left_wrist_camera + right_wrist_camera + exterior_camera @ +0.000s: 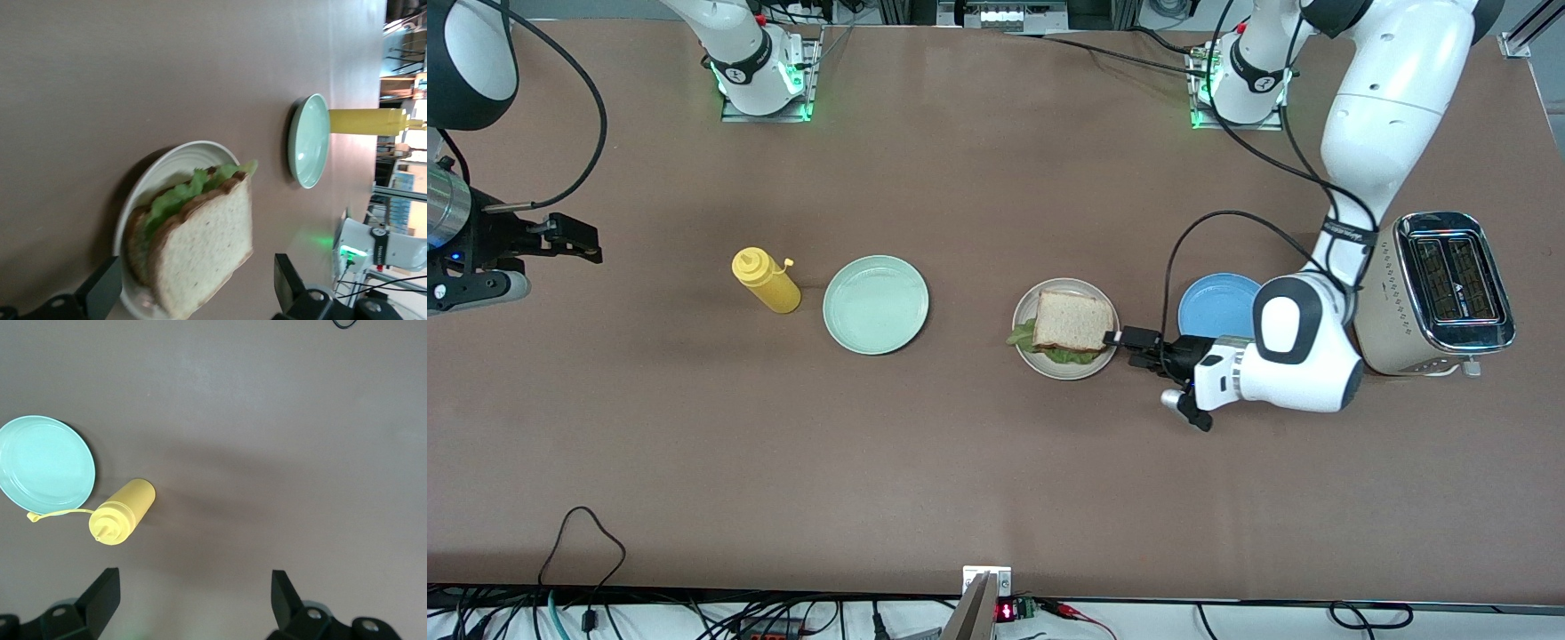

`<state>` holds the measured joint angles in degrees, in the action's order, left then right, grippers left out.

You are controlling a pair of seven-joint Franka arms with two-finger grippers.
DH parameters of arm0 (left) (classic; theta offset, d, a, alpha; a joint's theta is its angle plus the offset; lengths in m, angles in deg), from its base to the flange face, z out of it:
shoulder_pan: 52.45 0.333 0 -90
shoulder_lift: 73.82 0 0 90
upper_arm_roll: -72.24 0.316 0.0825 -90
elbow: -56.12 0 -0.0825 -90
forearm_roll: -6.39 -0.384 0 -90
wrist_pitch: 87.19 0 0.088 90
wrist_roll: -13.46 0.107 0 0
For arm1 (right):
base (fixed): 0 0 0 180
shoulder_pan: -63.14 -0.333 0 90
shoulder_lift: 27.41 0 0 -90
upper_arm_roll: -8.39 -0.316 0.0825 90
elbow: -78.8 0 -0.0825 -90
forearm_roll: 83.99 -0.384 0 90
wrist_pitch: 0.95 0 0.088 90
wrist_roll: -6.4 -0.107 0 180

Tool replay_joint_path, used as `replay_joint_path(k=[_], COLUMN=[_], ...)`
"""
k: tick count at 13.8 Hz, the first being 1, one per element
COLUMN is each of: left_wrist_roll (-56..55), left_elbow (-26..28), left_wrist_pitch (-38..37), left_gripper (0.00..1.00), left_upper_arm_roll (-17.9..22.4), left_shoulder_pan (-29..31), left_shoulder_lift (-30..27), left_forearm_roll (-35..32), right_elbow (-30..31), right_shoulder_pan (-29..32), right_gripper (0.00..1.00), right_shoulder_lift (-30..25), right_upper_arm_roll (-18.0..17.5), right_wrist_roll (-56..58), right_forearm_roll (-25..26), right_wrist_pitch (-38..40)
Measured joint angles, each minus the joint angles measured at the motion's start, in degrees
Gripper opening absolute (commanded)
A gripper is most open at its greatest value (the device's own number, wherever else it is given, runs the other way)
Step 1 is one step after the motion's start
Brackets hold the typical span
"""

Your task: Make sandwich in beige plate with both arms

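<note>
Right gripper [574,240]: hovering at the table's [960,462] right-arm end, fingers apart, holding nothing. Yellow squeeze bottle [767,280]: standing at nine o'clock of the mint-green plate [876,304]. Sandwich [1069,325]: sitting on the beige plate [1040,304], lettuce showing. Left gripper [1125,342]: hanging at the beige plate's four o'clock rim, fingers [100,293] apart. Blue plate [1214,298], toaster [1436,289]: lying toward the left arm's end.

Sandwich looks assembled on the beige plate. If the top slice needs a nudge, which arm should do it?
Left. The left gripper hangs open right beside the sandwich on the beige plate. The right gripper waits open at the right arm's end of the table.
</note>
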<state>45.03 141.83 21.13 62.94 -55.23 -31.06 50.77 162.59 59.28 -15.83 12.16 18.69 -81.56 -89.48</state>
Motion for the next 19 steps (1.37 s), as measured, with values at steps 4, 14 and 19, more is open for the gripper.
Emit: replay_joint_path(k=[4,14,19], left_wrist_roll=[-3.7,-9.8,-18.4], left_elbow=[-0.1,-2.9,-2.0], left_wrist_pitch=[-2.0,-3.9,-7.2], left_gripper=[1.00,1.00,1.00], left_upper_arm_roll=[0.1,10.2,10.7], left_shoulder_pan=[1.2,2.8,6.7], left_shoulder_lift=[-3.5,-17.7,-26.6], left_forearm_roll=[-11.9,-37.0,-39.4], right_elbow=[0.0,0.0,-0.1], right_shoulder_pan=[0.0,-1.3,-1.3], right_gripper=[1.00,1.00,1.00], right_shoulder_lift=[0.0,-0.1,-0.1], right_upper_arm_roll=[0.0,-0.1,0.0], right_wrist_roll=[0.0,0.0,0.0], right_forearm_roll=[0.0,0.0,0.0], right_wrist_pitch=[-0.1,-0.1,-0.1])
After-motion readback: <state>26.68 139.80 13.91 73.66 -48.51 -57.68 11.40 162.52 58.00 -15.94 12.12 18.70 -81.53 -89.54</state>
